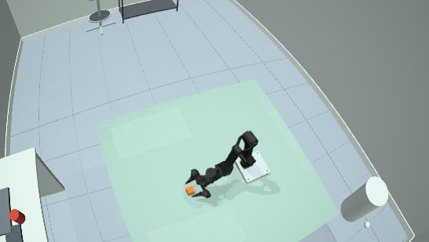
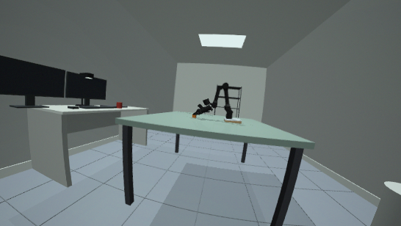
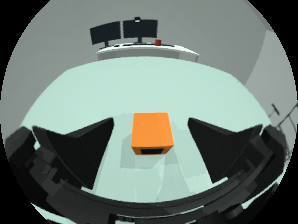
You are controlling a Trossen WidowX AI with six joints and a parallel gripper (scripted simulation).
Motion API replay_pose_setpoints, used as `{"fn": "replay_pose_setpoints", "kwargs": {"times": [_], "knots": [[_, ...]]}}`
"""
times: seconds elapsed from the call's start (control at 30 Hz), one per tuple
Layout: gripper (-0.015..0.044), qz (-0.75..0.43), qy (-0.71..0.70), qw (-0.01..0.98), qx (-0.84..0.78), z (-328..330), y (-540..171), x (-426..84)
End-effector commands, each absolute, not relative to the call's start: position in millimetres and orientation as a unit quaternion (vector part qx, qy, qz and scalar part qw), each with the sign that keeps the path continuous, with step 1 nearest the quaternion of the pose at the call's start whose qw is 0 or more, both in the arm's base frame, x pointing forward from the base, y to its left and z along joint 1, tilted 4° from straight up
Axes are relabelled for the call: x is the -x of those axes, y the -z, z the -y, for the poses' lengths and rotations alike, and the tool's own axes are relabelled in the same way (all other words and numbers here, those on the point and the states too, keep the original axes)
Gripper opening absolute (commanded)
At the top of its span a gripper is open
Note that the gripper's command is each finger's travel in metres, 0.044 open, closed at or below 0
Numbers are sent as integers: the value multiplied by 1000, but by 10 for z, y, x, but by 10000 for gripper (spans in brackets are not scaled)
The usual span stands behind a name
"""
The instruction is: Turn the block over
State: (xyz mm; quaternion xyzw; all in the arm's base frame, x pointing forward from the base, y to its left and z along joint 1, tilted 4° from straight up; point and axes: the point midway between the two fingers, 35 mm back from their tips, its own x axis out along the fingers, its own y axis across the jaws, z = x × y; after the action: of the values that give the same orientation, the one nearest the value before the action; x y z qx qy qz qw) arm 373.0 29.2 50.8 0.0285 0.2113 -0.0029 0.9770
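An orange block rests on the pale green table. A plain orange face is up. The dark marked square shows foreshortened on the side facing the arm's base, in the wrist view. My gripper is wide open, with one finger to each side of the block and a gap on both sides. Nothing is held. In the exterior view the fingers are too small to tell apart. The block's underside is hidden.
The arm's white base plate stands on the table. A white desk with monitors and a red cup stands beyond the table. A grey cylinder stands off the table's other side.
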Motion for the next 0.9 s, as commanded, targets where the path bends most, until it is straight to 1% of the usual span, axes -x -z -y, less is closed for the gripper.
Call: {"fn": "replay_pose_setpoints", "kwargs": {"times": [0.0, 0.67, 0.87], "knots": [[440, -211, 5, 977, -28, -287, -509, -3729], [440, -214, 5, 976, -28, -288, -509, -3736], [440, -314, 1, 949, -25, -295, -630, -3851]]}}
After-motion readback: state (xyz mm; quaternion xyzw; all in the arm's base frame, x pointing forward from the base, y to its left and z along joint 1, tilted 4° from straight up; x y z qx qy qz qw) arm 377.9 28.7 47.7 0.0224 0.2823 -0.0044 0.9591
